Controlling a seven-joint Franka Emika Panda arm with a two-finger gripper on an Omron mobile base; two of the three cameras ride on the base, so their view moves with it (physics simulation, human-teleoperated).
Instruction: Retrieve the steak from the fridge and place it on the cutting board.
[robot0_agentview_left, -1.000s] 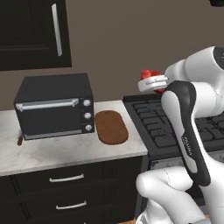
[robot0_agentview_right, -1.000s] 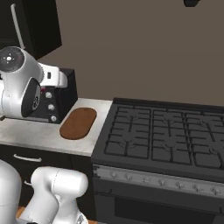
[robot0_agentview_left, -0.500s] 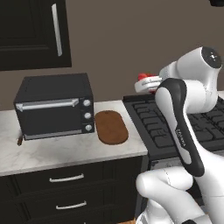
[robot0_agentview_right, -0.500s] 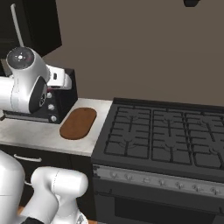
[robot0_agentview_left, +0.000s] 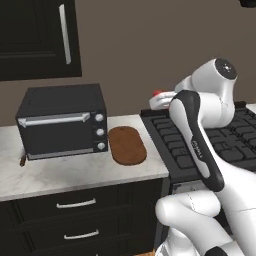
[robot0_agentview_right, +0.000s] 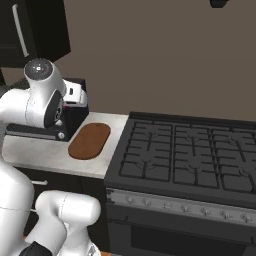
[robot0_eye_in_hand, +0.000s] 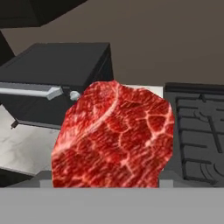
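Swinging leftward over the last second, the hand (robot0_agentview_left: 159, 96) grasping the steak (robot0_eye_in_hand: 113, 135) nears the cutting board (robot0_agentview_left: 127, 145), so placement looks close.

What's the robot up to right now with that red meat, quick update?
Gripper shut on steak, held in the air. Cutting board bare, beside toaster oven. Nothing blocking the board.
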